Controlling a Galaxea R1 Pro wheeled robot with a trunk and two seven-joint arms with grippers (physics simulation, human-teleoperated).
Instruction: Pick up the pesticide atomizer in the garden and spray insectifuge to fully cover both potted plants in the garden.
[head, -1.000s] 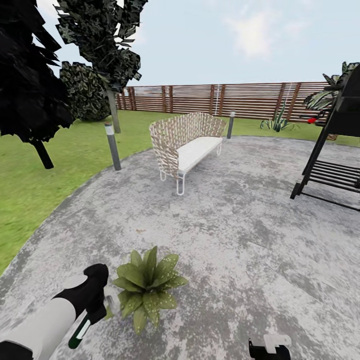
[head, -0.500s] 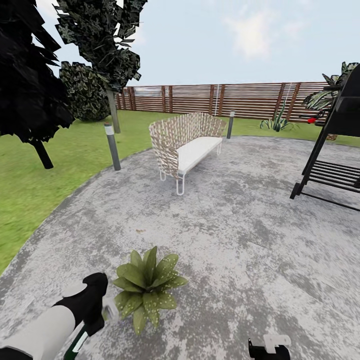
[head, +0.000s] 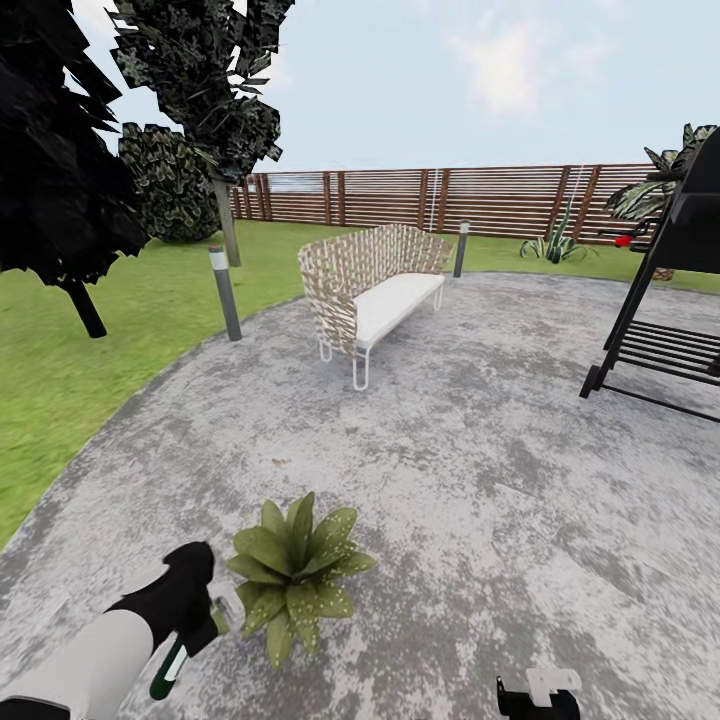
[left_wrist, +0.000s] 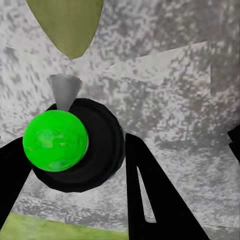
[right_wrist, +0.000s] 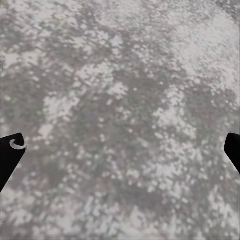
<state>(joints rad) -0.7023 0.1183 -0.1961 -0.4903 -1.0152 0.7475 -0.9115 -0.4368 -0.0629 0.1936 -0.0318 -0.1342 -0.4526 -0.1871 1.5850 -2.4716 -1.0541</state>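
Green-bodied pesticide atomizer (head: 168, 668) (grey head) is clenched in left tool (head: 190, 610) beside potted plant (head: 293, 573); right tool (right_wrist: 120, 150) spread.

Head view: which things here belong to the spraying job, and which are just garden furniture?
Job: pesticide atomizer held in left gripper; potted plant beside it on the patio.

Just there: wicker bench, black rack, lamp post, fence.

Open patio, one plant close by

The potted plant (head: 295, 578) stands just beside the left hand (head: 190, 615); bare patio (head: 480, 470) ahead, wicker bench (head: 370, 285) well apart.
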